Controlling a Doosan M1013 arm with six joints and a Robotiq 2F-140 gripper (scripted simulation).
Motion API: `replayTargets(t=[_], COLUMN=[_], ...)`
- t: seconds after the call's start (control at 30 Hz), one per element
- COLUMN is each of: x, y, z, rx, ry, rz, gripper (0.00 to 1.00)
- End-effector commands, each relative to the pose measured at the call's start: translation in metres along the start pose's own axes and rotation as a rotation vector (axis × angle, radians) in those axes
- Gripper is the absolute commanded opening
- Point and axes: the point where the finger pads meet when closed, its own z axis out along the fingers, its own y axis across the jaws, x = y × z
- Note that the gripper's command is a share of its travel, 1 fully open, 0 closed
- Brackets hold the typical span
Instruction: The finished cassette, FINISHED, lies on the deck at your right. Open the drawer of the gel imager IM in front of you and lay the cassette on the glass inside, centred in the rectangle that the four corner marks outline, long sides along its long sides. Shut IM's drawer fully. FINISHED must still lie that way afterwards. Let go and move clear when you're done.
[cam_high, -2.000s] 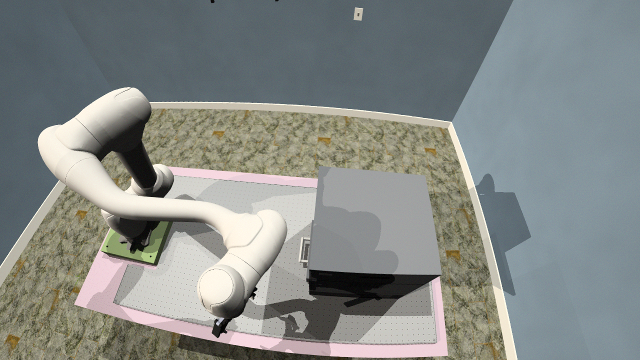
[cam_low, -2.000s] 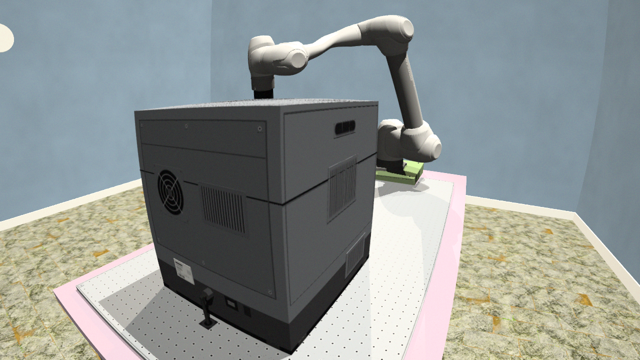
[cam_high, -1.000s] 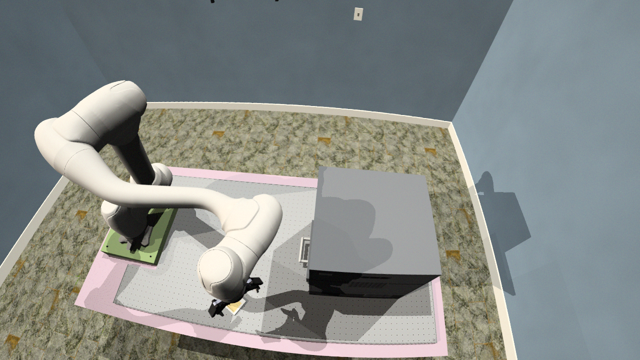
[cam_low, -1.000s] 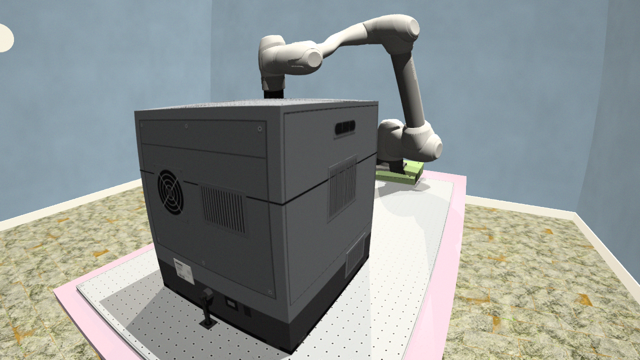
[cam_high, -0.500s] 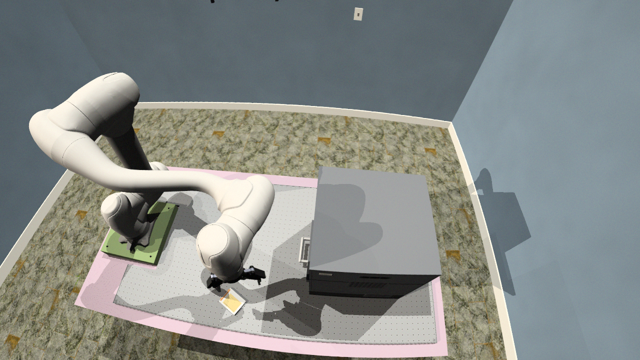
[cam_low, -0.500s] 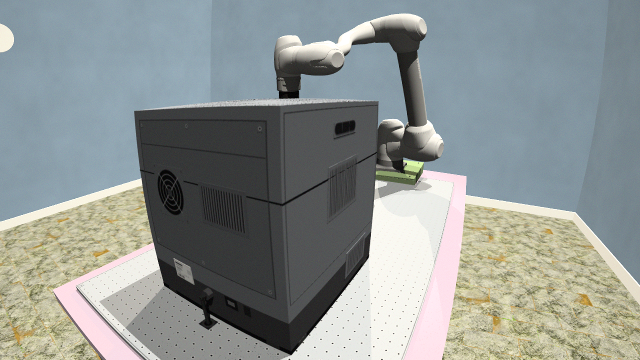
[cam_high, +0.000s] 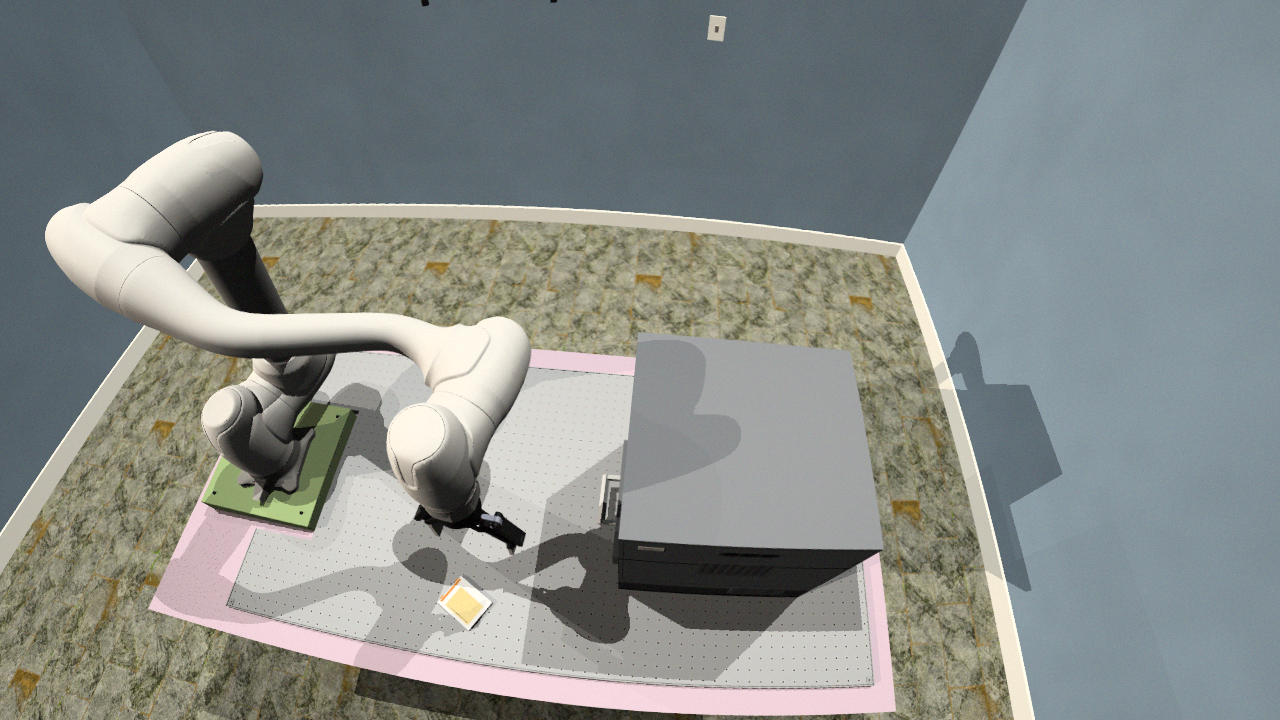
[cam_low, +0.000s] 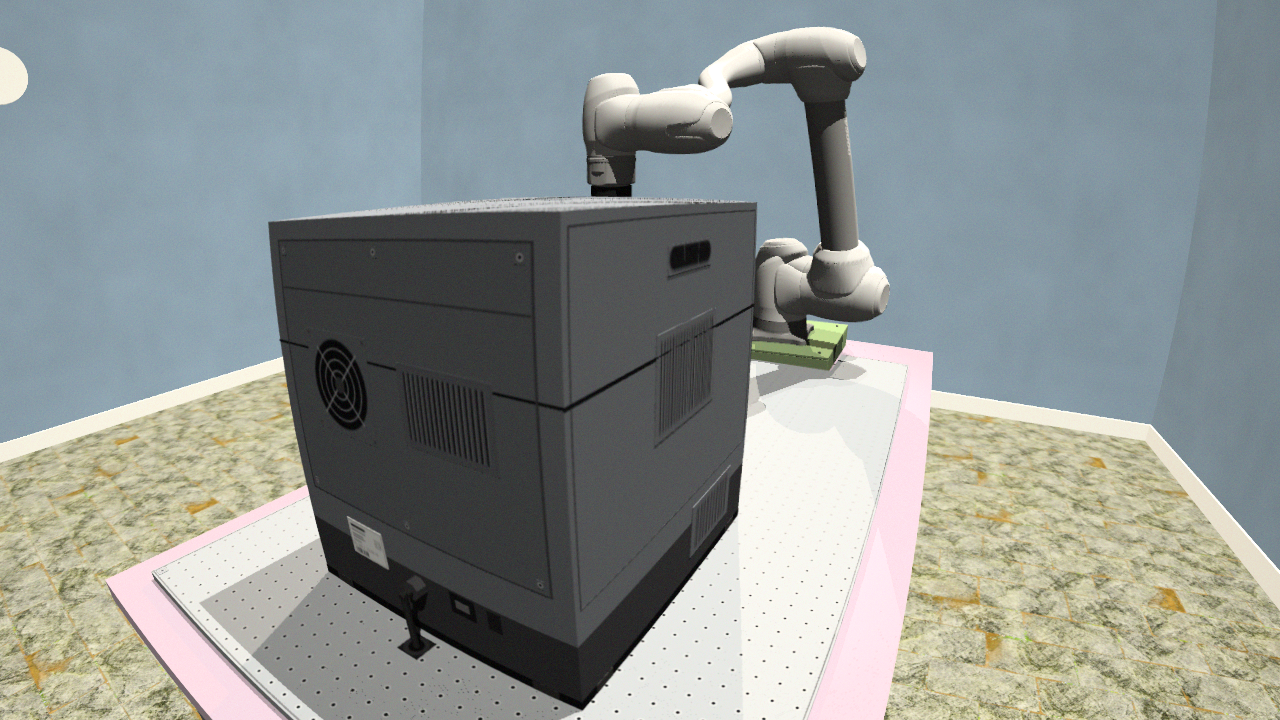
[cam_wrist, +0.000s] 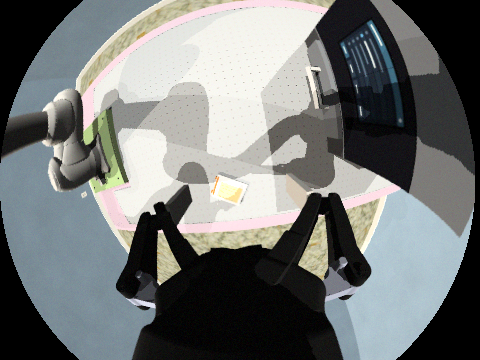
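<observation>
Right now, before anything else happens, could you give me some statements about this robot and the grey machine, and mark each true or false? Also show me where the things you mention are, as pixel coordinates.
1. The cassette (cam_high: 464, 603) (cam_wrist: 229, 189) lies on the perforated deck (cam_high: 769, 658) (cam_low: 805, 501) (cam_wrist: 225, 55). True.
2. The gripper (cam_high: 467, 535) (cam_wrist: 237, 188) is shut on the cassette. False: it is open, holding nothing.
3. The imager (cam_high: 747, 438) (cam_low: 429, 429) (cam_wrist: 380, 85) has a handle (cam_high: 607, 499) (cam_wrist: 313, 87) on the side facing the arm's base. True.
4. The arm stands on a red base plate. False: the plate (cam_high: 326, 474) (cam_low: 792, 355) (cam_wrist: 119, 162) is green.
5. The deck is bordered by pink. True.

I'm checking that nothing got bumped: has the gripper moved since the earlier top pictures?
Yes. Against the grey imager, the gripper has moved toward the far side of the deck and away from the near pink edge.
</observation>
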Motion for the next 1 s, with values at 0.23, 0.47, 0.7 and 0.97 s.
replayTargets(t=[0.23, 0.47, 0.7, 0.97], x=[0.038, 0.065, 0.089, 0.113], y=[-0.019, -0.035, -0.051, -0.069], z=[0.005, 0.01, 0.015, 0.021], rx=[-0.017, -0.028, -0.035, -0.039], ry=[0.003, 0.015, 0.03, 0.045], rz=[0.294, 0.526, 0.759, 0.959], gripper=[1.0, 1.0, 1.0, 1.0])
